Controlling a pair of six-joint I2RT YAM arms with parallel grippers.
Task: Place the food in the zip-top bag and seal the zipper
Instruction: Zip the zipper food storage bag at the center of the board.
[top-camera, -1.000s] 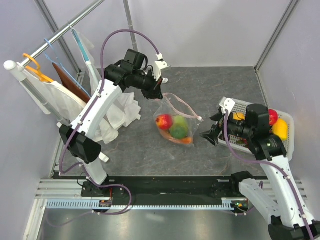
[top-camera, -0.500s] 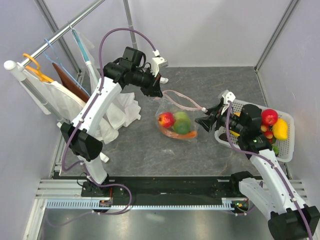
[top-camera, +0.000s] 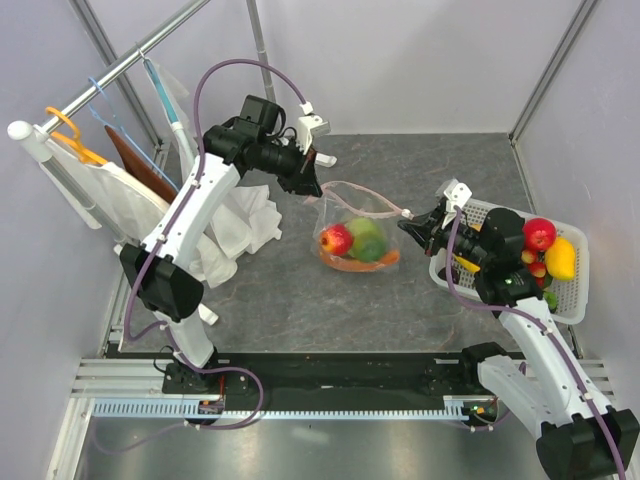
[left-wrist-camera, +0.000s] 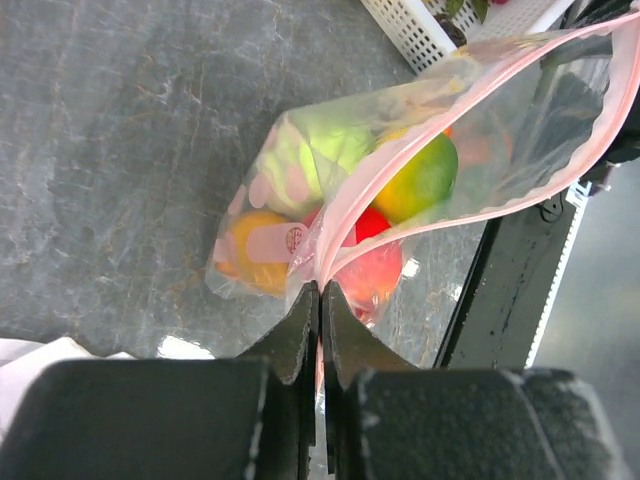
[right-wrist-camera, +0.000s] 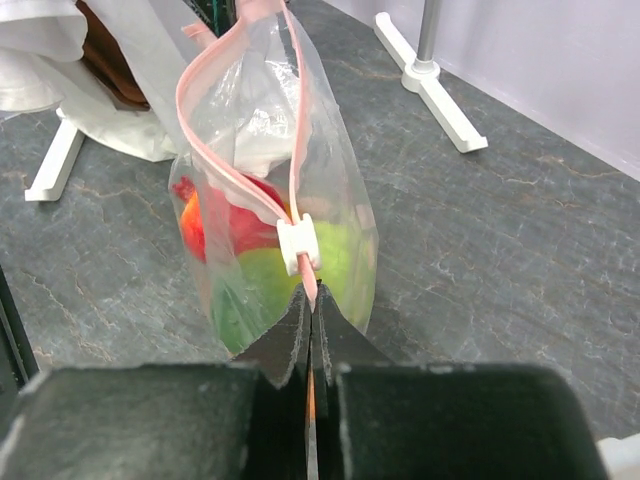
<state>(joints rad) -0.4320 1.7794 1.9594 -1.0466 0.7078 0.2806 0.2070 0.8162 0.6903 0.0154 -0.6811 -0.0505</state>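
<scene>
From above, the zip-top bag (top-camera: 372, 212) hangs stretched over the middle of the worktop (top-camera: 260, 290), its load resting on the surface. The left end effector (top-camera: 318, 190) is at its 10 o'clock corner and the right end effector (top-camera: 408, 228) at its 3 o'clock corner. A red apple (top-camera: 335, 240), the green cabbage (top-camera: 368, 240) and an orange piece (top-camera: 362, 265) are inside. At the worktop's 3 o'clock edge the white basket (top-camera: 575, 295) holds more food, among it another apple (top-camera: 538, 233) and the lemon (top-camera: 561, 257), but loading looks done. In the left wrist view, that end effector (left-wrist-camera: 320, 295) is fully closed, pinching the bag (left-wrist-camera: 520, 120) at the corner where its two pink edges meet. The edges spread apart toward 2 o'clock, so the mouth gapes. In the right wrist view, the right end effector (right-wrist-camera: 310, 300) is closed on the tail of the zipper (right-wrist-camera: 190, 90), just beneath the white slider tab (right-wrist-camera: 298, 245). The tab sits at this end and the strip above it is parted. Sealing is not yet begun: judging by this, the slider has the whole mouth to travel.
</scene>
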